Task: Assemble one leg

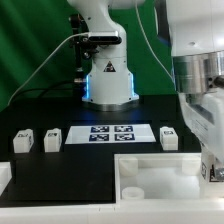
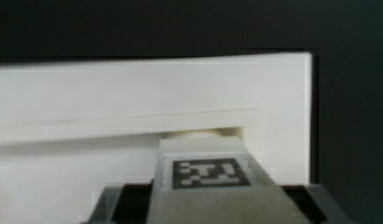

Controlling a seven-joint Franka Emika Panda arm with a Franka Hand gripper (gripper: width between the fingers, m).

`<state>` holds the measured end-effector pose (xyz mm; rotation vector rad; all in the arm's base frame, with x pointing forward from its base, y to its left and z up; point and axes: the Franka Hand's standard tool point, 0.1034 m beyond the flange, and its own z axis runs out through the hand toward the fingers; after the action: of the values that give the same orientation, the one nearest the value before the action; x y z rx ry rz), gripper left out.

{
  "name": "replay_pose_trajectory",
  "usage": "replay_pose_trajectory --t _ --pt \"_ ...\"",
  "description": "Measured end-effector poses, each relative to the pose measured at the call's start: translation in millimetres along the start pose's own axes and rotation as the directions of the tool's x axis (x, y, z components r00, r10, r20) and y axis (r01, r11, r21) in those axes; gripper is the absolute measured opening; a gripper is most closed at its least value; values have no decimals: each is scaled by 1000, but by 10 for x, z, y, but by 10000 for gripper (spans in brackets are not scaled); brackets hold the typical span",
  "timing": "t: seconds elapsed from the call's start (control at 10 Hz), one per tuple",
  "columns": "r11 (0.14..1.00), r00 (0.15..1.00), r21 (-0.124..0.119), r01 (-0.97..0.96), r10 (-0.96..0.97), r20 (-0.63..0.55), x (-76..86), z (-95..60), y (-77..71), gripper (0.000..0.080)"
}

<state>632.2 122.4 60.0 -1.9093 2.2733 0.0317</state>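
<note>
In the wrist view my gripper (image 2: 209, 203) is shut on a leg (image 2: 209, 170), a white block with a black-and-white tag facing the camera. The dark fingers (image 2: 120, 203) press on its two sides. The leg hangs over the large white tray-like piece (image 2: 99, 100), right by a corner. In the exterior view the gripper (image 1: 211, 172) is at the right edge, over the tray piece's (image 1: 160, 180) right side. Three more legs lie on the table: two on the exterior view's left (image 1: 22, 141) (image 1: 52, 138) and one on its right (image 1: 169, 137).
The marker board (image 1: 110, 134) lies on the black table in front of the arm's base (image 1: 108, 80). Another white part (image 1: 4, 178) shows at the exterior view's left edge. A green backdrop stands behind.
</note>
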Motion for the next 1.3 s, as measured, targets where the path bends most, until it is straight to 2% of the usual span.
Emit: replay_pose_trajectory --t 0.1,0.3,0.4,0.5,0.6,0.7,0.9,1.2,1.3 --pt "997 997 -1 -82 82 4 11 -1 -4 293" --pt "996 996 -2 -88 88 3 10 0 1 293" --pt "996 996 -3 -87 87 3 9 4 3 375" --pt "996 996 -3 -84 84 3 7 5 4 375" --pt "997 997 -4 -82 82 3 7 6 6 555" --pt "997 997 -4 -79 79 3 7 8 7 620" --pt "1000 1000 2 2 -2 15 -91 -40 40 644" --pt "992 992 39 119 -120 36 -184 -227 -37 649" --pt "992 992 41 123 -124 38 -214 -247 -31 649"
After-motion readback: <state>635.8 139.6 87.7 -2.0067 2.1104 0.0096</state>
